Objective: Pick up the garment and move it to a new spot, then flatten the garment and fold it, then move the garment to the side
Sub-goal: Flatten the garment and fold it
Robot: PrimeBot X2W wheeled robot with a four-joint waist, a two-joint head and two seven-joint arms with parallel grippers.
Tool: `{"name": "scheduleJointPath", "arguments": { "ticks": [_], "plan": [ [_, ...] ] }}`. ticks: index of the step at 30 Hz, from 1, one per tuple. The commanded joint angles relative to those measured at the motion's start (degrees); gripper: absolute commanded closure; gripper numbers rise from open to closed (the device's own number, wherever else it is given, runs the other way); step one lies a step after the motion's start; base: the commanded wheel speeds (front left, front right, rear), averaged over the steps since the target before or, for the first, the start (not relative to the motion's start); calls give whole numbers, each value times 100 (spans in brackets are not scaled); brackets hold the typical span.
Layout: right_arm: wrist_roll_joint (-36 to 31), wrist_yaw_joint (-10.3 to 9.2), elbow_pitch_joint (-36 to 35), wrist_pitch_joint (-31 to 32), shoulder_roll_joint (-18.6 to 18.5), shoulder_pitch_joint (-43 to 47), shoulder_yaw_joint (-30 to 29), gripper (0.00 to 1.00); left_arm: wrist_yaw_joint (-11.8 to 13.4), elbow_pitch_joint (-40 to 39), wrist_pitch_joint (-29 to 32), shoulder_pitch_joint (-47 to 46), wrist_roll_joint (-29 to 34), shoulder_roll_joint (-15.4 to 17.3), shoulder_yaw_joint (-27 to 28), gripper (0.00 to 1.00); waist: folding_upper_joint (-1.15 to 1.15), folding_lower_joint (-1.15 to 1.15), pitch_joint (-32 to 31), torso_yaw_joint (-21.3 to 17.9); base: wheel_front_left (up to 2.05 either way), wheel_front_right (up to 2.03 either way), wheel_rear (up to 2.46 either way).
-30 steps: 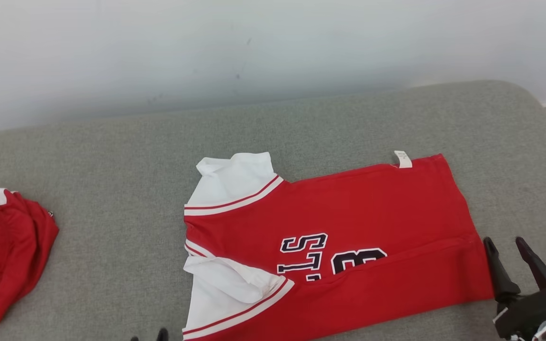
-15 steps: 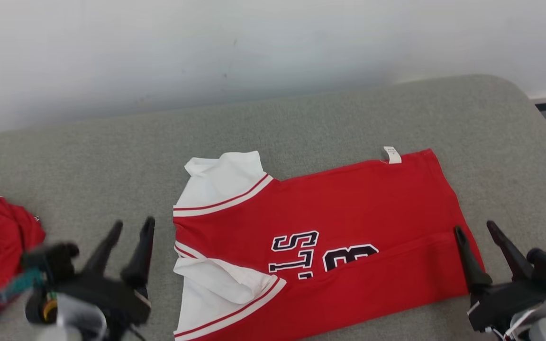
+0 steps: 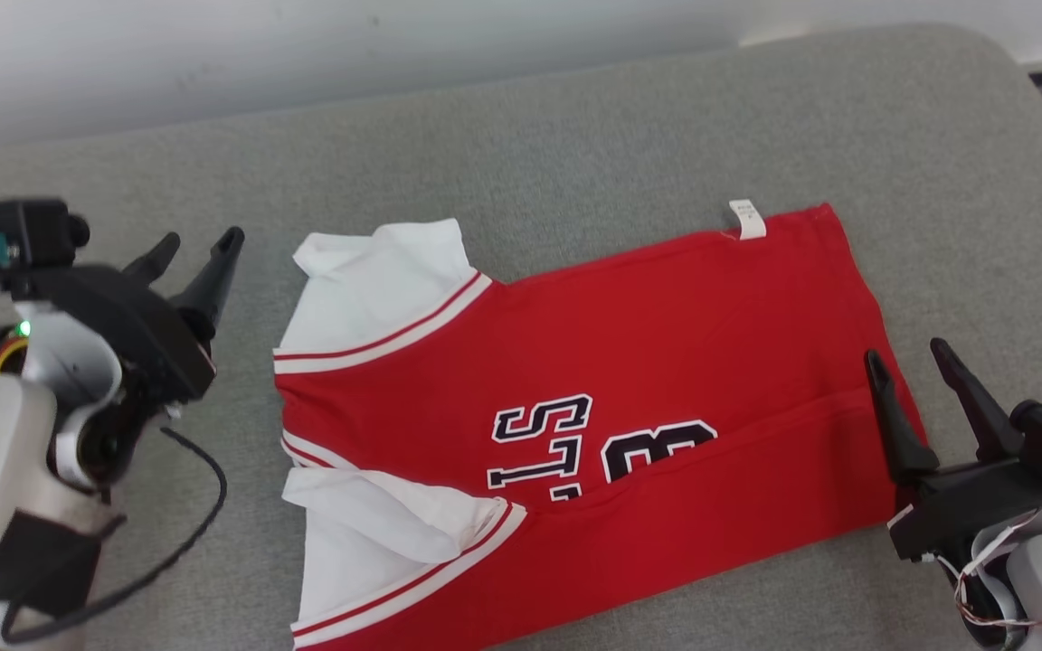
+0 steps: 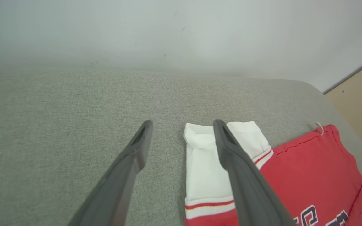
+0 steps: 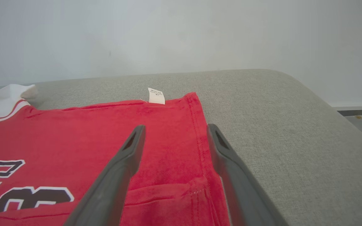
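Folding looks in hand: the garment (image 3: 666, 344) lies half-folded on the bench (image 3: 575, 136), left hand (image 3: 200, 240) and right hand (image 3: 905, 353) spread, empty, at its ends. Next: pinch the far corners.

The red garment (image 3: 666, 344) is showing sideways dark white-edged letters "LS" and a half-hidden 3 or 8, its white tag (image 3: 746, 220) bearing print too small to read.
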Motion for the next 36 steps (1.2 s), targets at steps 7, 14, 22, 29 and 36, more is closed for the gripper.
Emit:
{"name": "scheduleJointPath", "arguments": {
  "ticks": [7, 14, 22, 29, 36],
  "plan": [
    [-65, -6, -43, -7, 24, -277, 10, 0, -179, 834, 794, -959, 47, 18, -373, 0, -1, -1, 637, -169, 0, 0, 0],
    [-72, -6, -3, -7, 60, -439, 45, 0, -140, 1402, 1298, -1484, 194, -15, -633, 0, -1, -1, 823, -206, 0, 0, 0],
    [-55, -6, 69, -7, 116, -541, 70, 0, -194, 1642, 1503, -1798, 200, -52, -760, 0, -1, -1, 899, -274, 0, 0, 0],
    [-60, -6, 105, -7, 149, -555, 33, 0, -255, 1624, 1696, -1889, 131, -51, -818, 18, -1, -1, 908, -310, 0, 0, 0],
    [-56, -6, 130, -7, 174, -526, -10, 0, -302, 1551, 1992, -1780, 54, -27, -932, 55, -1, -1, 906, -319, 0, 0, 0]
  ]
}}
